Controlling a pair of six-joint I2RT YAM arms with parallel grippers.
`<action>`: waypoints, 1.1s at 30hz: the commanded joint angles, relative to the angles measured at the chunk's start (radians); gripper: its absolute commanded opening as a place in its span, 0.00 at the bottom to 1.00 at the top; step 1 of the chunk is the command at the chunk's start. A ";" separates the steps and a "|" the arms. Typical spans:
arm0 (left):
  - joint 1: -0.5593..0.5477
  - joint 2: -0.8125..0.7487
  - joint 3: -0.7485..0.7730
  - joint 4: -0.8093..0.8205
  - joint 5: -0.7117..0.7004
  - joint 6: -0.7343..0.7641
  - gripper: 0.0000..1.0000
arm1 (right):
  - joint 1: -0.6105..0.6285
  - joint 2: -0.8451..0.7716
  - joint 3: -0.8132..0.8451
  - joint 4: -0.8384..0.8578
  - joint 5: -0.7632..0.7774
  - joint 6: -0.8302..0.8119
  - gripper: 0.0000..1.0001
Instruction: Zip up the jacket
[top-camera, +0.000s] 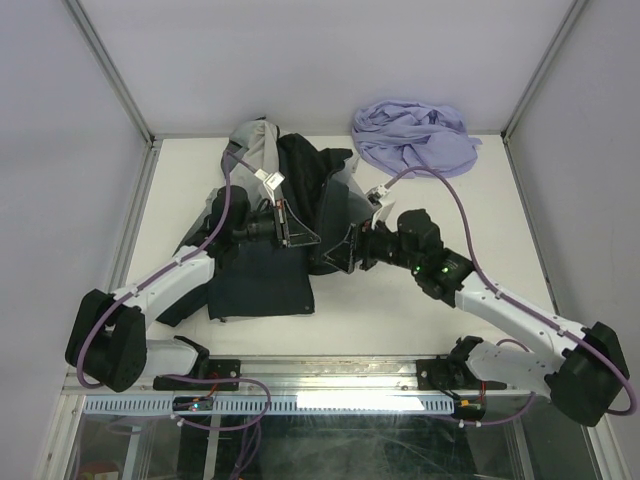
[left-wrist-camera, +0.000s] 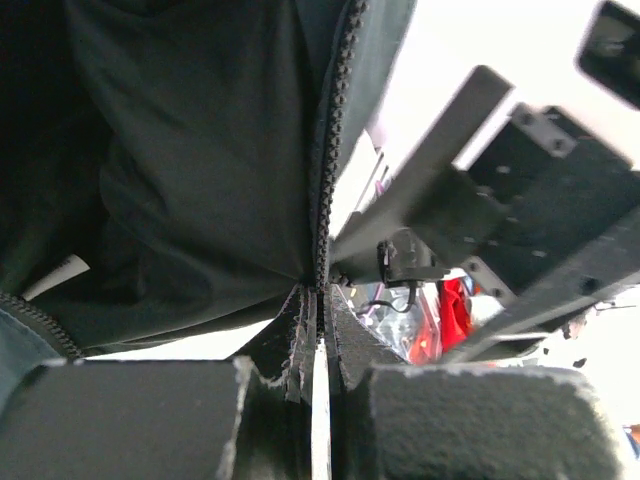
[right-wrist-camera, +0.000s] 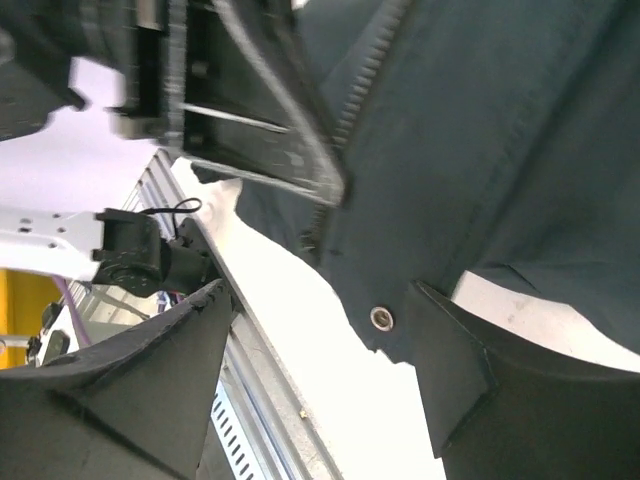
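The jacket (top-camera: 265, 275) lies crumpled on the white tabletop (top-camera: 400, 310), left of center, with its black lining showing. The left gripper (left-wrist-camera: 318, 300) is clenched on the jacket's zipper (left-wrist-camera: 325, 180) edge. The right gripper (right-wrist-camera: 325, 340) is released, its fingers spread either side of the hem corner bearing a snap button (right-wrist-camera: 381, 318). A lavender garment (top-camera: 415, 135) sits at the far edge.

Left end effector (left-wrist-camera: 315, 335) pinched tight, right (right-wrist-camera: 320, 340) agape.

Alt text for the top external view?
Over the dark jacket on the table, the left gripper is shut on the front edge and the right gripper stands open beside it. A lavender cloth lies bunched at the back right.
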 joint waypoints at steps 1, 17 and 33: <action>-0.011 -0.060 -0.026 0.155 -0.005 -0.084 0.00 | -0.001 0.034 -0.064 0.186 0.045 0.100 0.73; -0.020 -0.091 -0.100 0.269 0.015 -0.125 0.00 | -0.001 0.124 -0.215 0.559 -0.076 0.131 0.71; -0.020 -0.095 -0.144 0.306 -0.003 -0.144 0.00 | -0.029 0.147 -0.251 0.699 -0.162 0.149 0.33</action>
